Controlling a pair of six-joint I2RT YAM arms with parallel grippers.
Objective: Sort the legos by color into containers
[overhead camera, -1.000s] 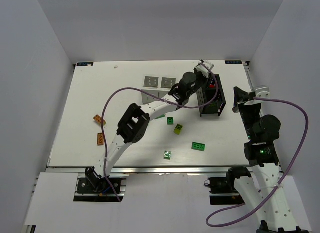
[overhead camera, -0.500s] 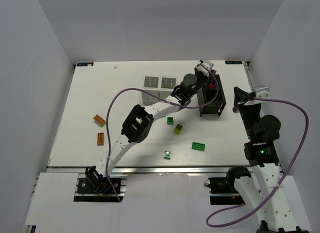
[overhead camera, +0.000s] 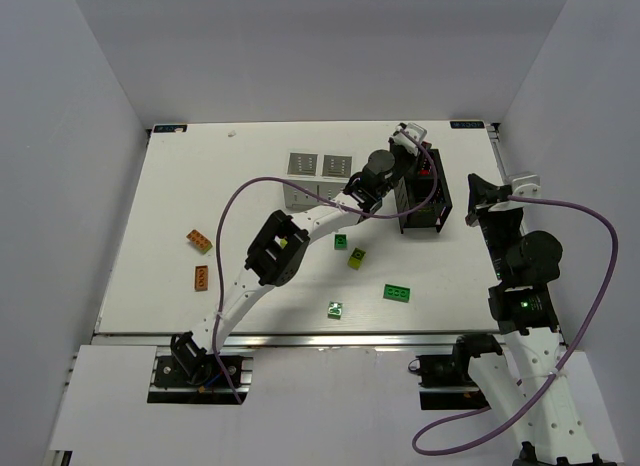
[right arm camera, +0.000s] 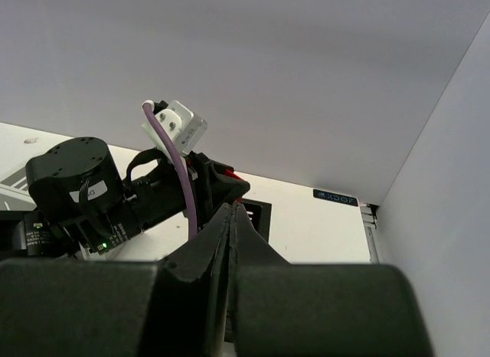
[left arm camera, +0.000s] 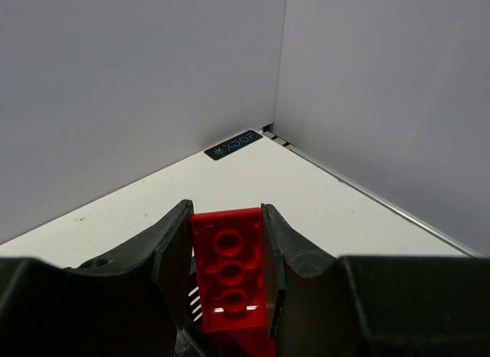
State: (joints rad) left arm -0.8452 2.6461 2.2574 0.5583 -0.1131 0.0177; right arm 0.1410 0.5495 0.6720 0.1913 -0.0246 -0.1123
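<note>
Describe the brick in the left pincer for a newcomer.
On the table, far right, stands a black box. The left pincer hangs over it, clamping a red brick. It's the only brick being held; loose bricks are green or orange.

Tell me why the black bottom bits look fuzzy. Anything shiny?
Left wrist view: the left tool sits too near the lens, so it blurs; the red lego it grips is sharp, with glints on its studs. Right wrist view: the shut right tool blurs likewise. Top view: even light, soft shadows.

White table with white box, black box, bricks
</note>
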